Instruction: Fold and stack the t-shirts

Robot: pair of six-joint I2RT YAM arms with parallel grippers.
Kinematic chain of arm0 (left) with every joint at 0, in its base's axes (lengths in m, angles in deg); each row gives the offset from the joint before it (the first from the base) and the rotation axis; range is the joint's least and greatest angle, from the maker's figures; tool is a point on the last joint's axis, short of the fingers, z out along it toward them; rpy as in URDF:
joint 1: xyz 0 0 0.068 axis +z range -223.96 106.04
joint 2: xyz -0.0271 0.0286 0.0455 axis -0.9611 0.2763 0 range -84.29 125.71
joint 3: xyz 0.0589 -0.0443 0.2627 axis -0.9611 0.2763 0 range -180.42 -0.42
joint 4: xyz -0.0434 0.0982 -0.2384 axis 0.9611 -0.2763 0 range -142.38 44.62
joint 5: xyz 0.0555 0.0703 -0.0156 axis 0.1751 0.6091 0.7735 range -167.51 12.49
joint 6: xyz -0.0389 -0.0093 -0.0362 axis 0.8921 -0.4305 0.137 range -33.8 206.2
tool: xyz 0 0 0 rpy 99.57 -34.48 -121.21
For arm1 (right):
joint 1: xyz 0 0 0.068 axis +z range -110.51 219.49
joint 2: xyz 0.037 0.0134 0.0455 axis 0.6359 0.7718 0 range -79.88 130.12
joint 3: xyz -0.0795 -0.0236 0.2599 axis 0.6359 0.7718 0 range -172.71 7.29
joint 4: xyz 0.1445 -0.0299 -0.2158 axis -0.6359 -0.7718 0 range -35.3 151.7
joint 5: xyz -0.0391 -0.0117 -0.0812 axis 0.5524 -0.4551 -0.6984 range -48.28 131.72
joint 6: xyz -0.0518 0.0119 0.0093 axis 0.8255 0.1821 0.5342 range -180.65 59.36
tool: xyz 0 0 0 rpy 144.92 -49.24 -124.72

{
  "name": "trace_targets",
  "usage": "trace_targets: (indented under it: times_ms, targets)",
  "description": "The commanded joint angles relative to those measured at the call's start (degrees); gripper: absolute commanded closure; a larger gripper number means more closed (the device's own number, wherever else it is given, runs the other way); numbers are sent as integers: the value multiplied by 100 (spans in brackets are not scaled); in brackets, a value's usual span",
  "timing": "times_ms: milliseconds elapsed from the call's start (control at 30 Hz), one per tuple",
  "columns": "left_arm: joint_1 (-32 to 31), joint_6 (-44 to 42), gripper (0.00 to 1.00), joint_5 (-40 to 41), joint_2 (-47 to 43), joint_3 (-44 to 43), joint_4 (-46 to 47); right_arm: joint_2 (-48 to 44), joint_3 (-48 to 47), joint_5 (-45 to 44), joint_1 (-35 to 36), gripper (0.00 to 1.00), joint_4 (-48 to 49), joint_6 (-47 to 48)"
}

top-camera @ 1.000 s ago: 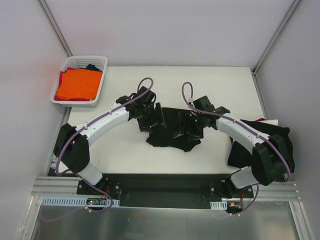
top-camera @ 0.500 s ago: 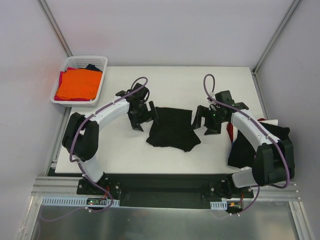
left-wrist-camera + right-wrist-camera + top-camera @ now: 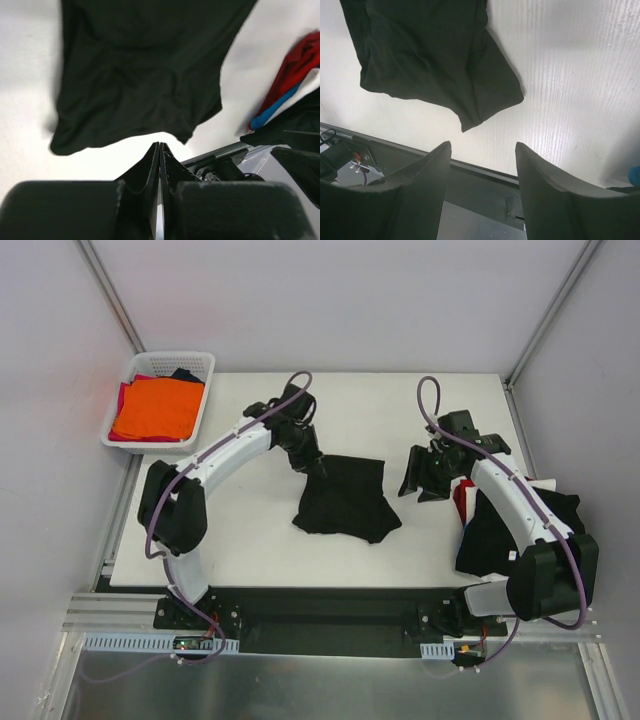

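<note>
Though pile (image 3: 482, 540) count unclear, one black t-shirt (image 3: 345, 502) flat.

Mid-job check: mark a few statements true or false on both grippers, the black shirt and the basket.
1. The left gripper is shut, at the far left corner of the black cloth t-shirt. True.
2. The right gripper grips that shirt. False: it is open and empty, to the shirt's right.
3. A folded orange cloth tops the white plastic lattice basket. True.
4. The black shirt lies in the basket. False: it lies on the white table.
</note>
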Motion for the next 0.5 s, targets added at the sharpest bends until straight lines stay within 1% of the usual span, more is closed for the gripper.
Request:
trace_targets:
  times_ms: [0,67,267,367,467]
  targets:
    - [-520,-152,100,-132,426,-674,-331,-56,28,45,-11,43,-108,-52]
    - [-775,-161,100,-35,567,-754,-411,-56,71,45,-3,43,-100,-52]
    - [-1092,-117,100,228,1024,-649,-411,-196,387,97,-3,44,-64,-105]
    - [-1066,-161,100,378,1410,-649,-402,-372,511,80,-3,44,-108,-123]
    - [-978,-152,100,335,1806,-771,-350,-565,599,-34,-3,43,-240,-96]
